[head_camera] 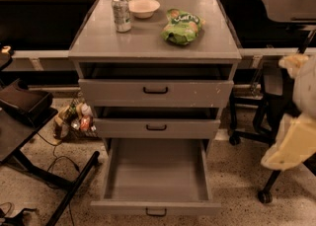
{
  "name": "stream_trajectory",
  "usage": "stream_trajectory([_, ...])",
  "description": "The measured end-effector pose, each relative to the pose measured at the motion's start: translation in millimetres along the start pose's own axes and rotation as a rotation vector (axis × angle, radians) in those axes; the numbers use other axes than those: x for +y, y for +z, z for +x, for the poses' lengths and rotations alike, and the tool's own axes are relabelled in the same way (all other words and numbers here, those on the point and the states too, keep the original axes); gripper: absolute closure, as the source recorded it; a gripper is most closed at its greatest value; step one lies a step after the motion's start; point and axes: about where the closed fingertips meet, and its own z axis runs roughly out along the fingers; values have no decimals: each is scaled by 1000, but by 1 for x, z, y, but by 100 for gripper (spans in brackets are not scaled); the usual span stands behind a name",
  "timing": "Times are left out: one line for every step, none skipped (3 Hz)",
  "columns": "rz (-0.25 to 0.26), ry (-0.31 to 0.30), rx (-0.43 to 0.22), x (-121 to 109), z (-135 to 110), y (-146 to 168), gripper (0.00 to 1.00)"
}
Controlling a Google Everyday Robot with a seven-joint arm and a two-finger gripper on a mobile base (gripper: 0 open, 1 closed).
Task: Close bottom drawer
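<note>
My pincer [292, 143] hangs at the right, well apart, spread wide open; the bottom drawer [156, 173] juts fully out, near and low, so I judge I'm approaching and must reach its front, then push inward.

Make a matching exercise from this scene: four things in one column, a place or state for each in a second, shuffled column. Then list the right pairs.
Things
1. bottom drawer
2. soda can
3. green bag
4. end effector

Places or states
A. at the right edge of the view, off to the side of the cabinet
B. pulled far out, lowest of three
C. lying on the cabinet top, right of the bowl
D. standing upright on the cabinet top, left of the bowl

Pairs: 1-B, 2-D, 3-C, 4-A
</note>
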Motion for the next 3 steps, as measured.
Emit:
stream_trajectory([35,38,62,29,22,47,0])
stream_trajectory([-44,77,172,69,76,135,0])
stream_trajectory([-197,114,287,126,147,229,0])
